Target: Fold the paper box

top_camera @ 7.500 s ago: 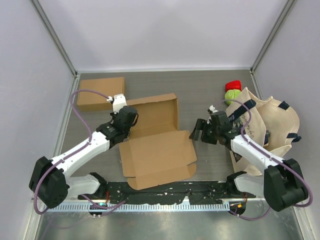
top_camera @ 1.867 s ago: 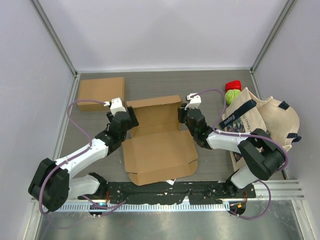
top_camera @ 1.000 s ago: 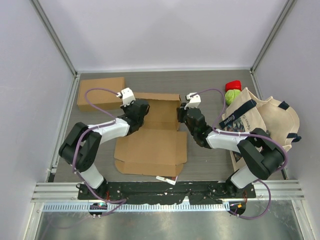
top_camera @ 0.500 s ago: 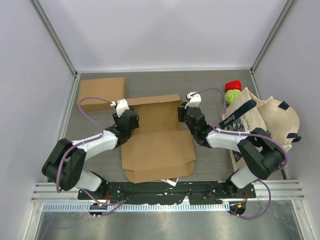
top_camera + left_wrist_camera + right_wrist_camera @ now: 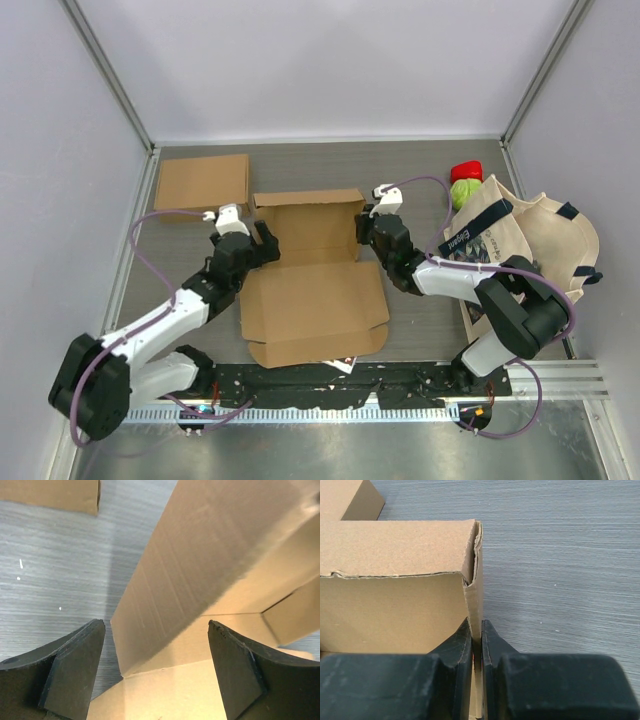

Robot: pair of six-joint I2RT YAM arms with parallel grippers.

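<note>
Right wrist: jaws pinch paper box (image 5: 395,555) wall.

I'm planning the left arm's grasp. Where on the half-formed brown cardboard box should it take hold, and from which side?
Probably grip the brown cardboard box by its upright left side wall, coming in from the near end over its top edge, one finger inside, one outside. It is a thin standing panel, and the open left gripper straddles it, mirroring the right gripper pinching the opposite wall.
</note>
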